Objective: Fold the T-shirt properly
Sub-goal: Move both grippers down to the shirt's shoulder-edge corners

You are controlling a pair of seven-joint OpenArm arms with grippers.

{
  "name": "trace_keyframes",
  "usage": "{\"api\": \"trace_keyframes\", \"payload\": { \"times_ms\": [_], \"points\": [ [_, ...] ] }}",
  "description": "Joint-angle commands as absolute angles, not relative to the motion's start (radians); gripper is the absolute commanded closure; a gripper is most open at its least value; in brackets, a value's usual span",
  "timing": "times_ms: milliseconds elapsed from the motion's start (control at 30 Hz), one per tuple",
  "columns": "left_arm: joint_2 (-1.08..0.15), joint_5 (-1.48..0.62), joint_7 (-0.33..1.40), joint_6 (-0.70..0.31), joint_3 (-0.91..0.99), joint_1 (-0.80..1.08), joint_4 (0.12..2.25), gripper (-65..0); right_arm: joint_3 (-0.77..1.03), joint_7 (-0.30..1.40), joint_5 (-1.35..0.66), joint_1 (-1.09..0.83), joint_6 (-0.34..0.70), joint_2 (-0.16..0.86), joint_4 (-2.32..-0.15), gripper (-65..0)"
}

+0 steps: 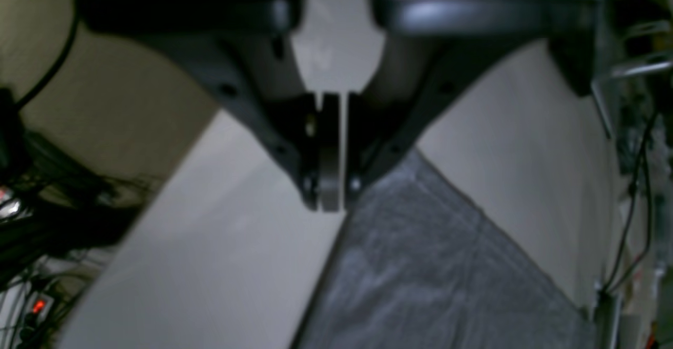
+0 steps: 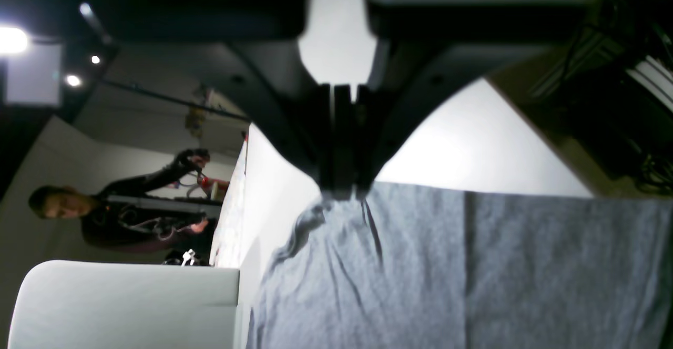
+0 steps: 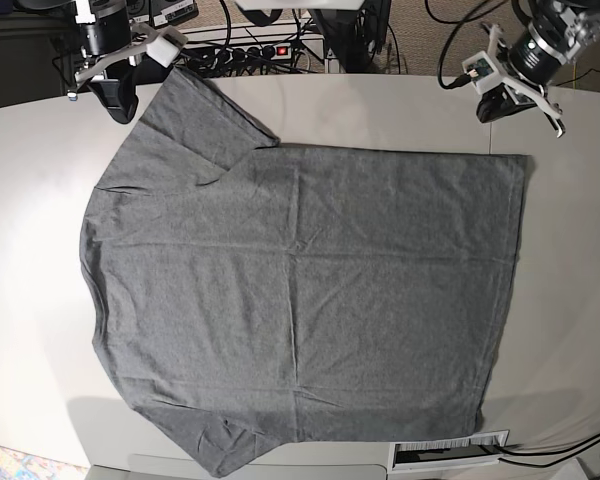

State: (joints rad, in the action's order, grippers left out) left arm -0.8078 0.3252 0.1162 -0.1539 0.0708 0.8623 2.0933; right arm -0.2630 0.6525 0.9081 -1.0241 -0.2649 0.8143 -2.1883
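Here, T-shirt [image 3: 300, 300] flat, sleeve by closed right fingers [image 3: 115, 100], closed left fingers [image 3: 492, 108] empty

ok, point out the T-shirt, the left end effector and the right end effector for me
T-shirt [image 3: 310, 300]: base view, middle of the chest panel.
Left end effector [image 3: 490, 107]: base view, dark tip near the hem corner.
Right end effector [image 2: 342, 188]: right wrist view, closed tips at the sleeve edge.
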Motion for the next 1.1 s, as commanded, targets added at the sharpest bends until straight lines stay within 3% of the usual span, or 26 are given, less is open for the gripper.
{"api": "trace_keyframes", "payload": {
  "times_ms": [0, 100, 200, 267, 767, 1067],
  "points": [
    [-0.835, 0.332, 0.089, -0.143, 0.074, 0.845, 2.08, -6.7, -0.261, 0.645, 0.921, -1.031, -0.26, 0.823, -2.205, 0.0],
    [-0.878, 0.352, 0.054, -0.156, 0.06, 0.783, 2.0, -15.2, -0.261, 0.638, 0.913, -1.031, -0.195, 0.823, -2.205, 0.0],
    [-0.916, 0.392, 0.05, -0.155, 0.016, 0.729, 1.945, -19.5, -0.261, 0.624, 0.877, -1.031, -0.175, 0.822, -2.205, -14.3],
    [-0.938, 0.421, 0.047, -0.155, -0.032, 0.697, 1.927, -20.4, -0.261, 0.612, 0.856, -1.031, -0.175, 0.822, -2.205, -17.2],
    [-0.995, 0.524, 0.044, -0.128, -0.378, 0.377, 1.703, -20.7, -0.261, 0.622, 0.848, -1.031, -0.173, 0.792, -2.205, -17.2],
    [-1.0, 0.52, 0.044, -0.129, -0.475, 0.27, 1.611, -20.6, -0.261, 0.652, 0.91, -1.031, -0.175, 0.792, -2.205, -17.2]
  ]
}}
